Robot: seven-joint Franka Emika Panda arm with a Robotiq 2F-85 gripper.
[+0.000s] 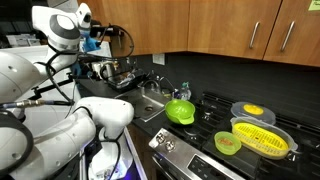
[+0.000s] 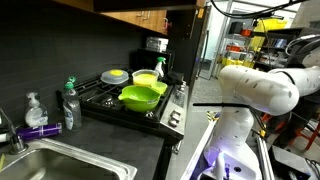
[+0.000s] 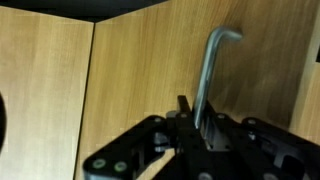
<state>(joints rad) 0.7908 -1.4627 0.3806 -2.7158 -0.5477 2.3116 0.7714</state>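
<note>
1. Currently, in the wrist view, we see the hand (image 3: 196, 128) closed almost fully around a metal bar handle (image 3: 214, 70). The handle rises toward twelve o'clock and bends toward three o'clock at its top. Its other end is hidden behind the hand.
2. The handle sits on a wooden cabinet door (image 3: 140, 70). A neighbouring door (image 3: 40, 90) lies at nine o'clock, past a dark seam.
3. We judge the bar smooth and narrow, so a pull at an angle could let the fingers slide along it or slip off.
4. We think a pull that ignores the door's swing could strain the hinge or the arm, because the clamp leaves no give.
5. In an exterior view the arm (image 1: 60, 30) reaches high toward the upper cabinets. A sink (image 1: 150, 103) and a green bowl (image 1: 180, 110) lie well below, toward four o'clock.
6. We judge the raised arm has little reach to spare, so the door could stop short or swing against it.
</note>
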